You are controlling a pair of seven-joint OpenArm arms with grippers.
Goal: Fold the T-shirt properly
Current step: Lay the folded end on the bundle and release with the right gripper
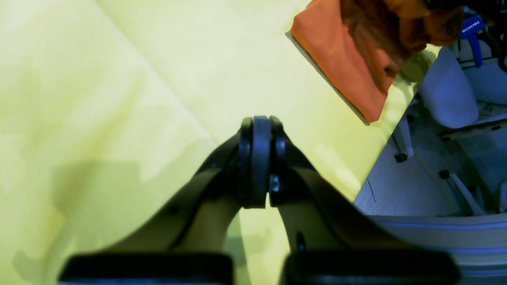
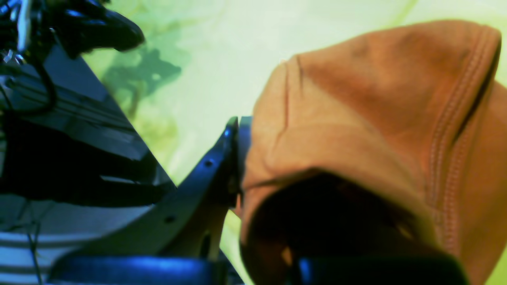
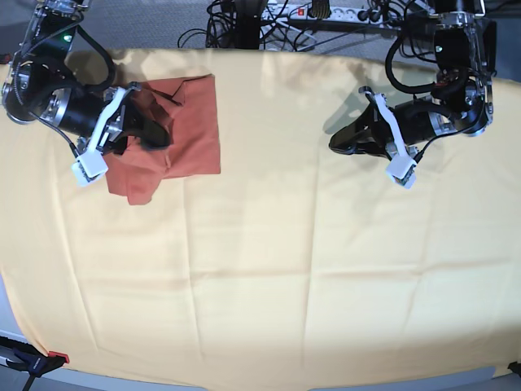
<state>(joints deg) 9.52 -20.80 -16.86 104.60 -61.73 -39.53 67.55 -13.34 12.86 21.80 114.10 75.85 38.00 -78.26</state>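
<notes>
A: Where do we find the shirt (image 3: 191, 122) in the base view?

B: In the upper left of the frame, on the yellow cloth (image 3: 269, 269) that covers the whole table. We see it partly folded: a flat rectangular panel toward the middle of the frame, and a bunched, darker part on its left side, with a loose corner pointing down toward the lower left.

A: And the right gripper (image 3: 151, 130)?

B: It sits right on that bunched part, at the shirt's left side. In the right wrist view we see the shirt (image 2: 356, 138) draped over the gripper (image 2: 239, 158): orange fabric covers one finger completely, a stitched hem runs down the right of the frame, and only the dark finger on the left shows. The fabric lies against the pad, so we read it as clamped on the shirt.

A: What about the left gripper (image 3: 342, 142)?

B: In the base view it is at the upper right of the frame, over bare cloth, well apart from the shirt. In the left wrist view the left gripper (image 1: 260, 166) has its pads pressed together with nothing between them.

A: Does that view show the shirt too?

B: Yes, the shirt (image 1: 344, 59) is at the top right of the frame, one edge flat on the cloth (image 1: 119, 99), the rest lifted and crumpled.
</notes>
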